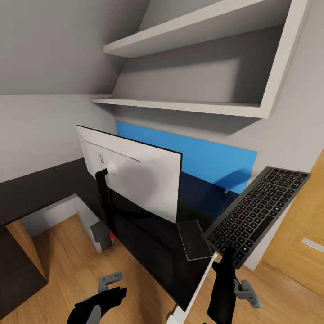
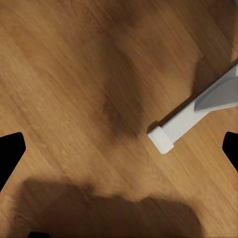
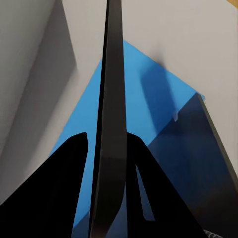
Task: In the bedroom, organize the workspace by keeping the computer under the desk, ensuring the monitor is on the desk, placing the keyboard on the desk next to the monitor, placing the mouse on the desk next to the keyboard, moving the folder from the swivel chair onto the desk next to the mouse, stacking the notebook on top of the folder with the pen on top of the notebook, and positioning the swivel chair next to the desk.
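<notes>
The raised right hand (image 1: 227,253) grips the tilted keyboard (image 1: 258,209); the low left hand (image 1: 104,288) hangs spread wide.

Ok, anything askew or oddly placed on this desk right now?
Yes. The monitor stands with its white back toward the robot. The keyboard is tilted in the air past the desk edge, clamped in the right hand. The notebook lies at the desk's corner.
</notes>
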Motion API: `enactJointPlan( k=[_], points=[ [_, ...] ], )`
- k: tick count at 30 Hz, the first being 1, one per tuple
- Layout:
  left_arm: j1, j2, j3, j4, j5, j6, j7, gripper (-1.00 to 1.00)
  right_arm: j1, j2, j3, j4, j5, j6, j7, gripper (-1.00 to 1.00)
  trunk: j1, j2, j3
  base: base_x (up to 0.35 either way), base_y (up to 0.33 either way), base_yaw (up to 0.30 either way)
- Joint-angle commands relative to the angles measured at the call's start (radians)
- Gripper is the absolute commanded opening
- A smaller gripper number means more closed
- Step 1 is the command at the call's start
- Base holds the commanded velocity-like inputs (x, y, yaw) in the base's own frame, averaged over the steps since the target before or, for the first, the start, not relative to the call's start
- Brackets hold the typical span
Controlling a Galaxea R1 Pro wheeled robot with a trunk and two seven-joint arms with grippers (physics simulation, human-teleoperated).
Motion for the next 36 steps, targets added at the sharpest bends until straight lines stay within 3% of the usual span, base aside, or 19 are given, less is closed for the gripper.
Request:
enactJointPlan(
  k=[1,11,15,18,21,23,26,27,29,33,35,36],
  points=[
    [0.0,0.0,-0.001,-0.001,0.011,0.003,0.009,1.0,0.0,0.0,0.001,-0.002,0.008,-0.001,-0.011,-1.0,0.0,-0.001,-0.001,0.009,0.007,0.0],
    [0.0,0.004,0.002,0.0,0.012,0.003,0.012,1.0,0.0,0.0,-0.022,-0.005,0.007,-0.001,-0.013,-1.0,0.0,-0.001,-0.001,-0.015,0.026,0.0],
    [0.0,0.023,0.024,0.067,0.011,-0.003,0.015,1.0,0.0,-0.001,-0.039,-0.009,0.006,-0.001,-0.014,-1.0,0.0,-0.001,-0.001,-0.01,0.017,0.0],
    [0.0,0.049,0.031,0.138,0.011,-0.047,0.016,1.0,0.0,-0.002,-0.055,-0.03,0.004,0.004,-0.029,-1.0,0.0,-0.001,-0.001,-0.002,0.003,0.0],
    [0.0,0.067,0.033,0.257,0.011,-0.189,0.011,1.0,0.0,-0.008,-0.061,-0.112,0.005,0.07,-0.11,-1.0,0.0,-0.001,-0.001,0.0,0.0,0.0],
    [0.0,0.071,0.034,0.319,0.011,-0.259,0.008,1.0,0.0,-0.03,-0.062,-0.17,0.004,0.128,-0.175,-1.0,0.0,-0.001,-0.001,0.0,0.0,0.0],
    [0.0,0.072,0.034,0.34,0.011,-0.28,0.008,1.0,0.0,-0.055,-0.06,-0.193,0.002,0.149,-0.219,-1.0,0.0,-0.001,-0.001,0.0,0.0,0.0],
    [0.0,0.071,0.03,0.358,0.01,-0.293,0.011,1.0,0.0,-0.067,-0.053,-0.205,-0.024,0.16,-0.252,-1.0,0.0,-0.001,-0.001,0.0,0.0,0.0],
    [0.0,0.07,0.029,0.364,0.009,-0.295,0.012,1.0,0.0,-0.067,-0.049,-0.205,-0.055,0.157,-0.254,-1.0,0.0,-0.001,-0.001,0.0,0.0,0.0],
    [0.0,0.071,0.028,0.366,0.01,-0.296,0.013,1.0,0.0,-0.068,-0.033,-0.204,-0.07,0.153,-0.254,-1.0,0.0,-0.001,-0.001,0.0,0.0,0.0],
    [0.0,0.073,0.029,0.368,0.01,-0.296,0.013,1.0,0.0,-0.083,0.05,-0.193,-0.069,0.151,-0.253,-1.0,0.0,-0.001,-0.001,0.0,0.0,0.0],
    [0.0,0.073,0.029,0.368,0.011,-0.297,0.013,1.0,0.0,-0.088,0.063,-0.191,-0.069,0.15,-0.253,-1.0,0.0,-0.001,-0.001,0.0,0.0,0.0]
  ],
)
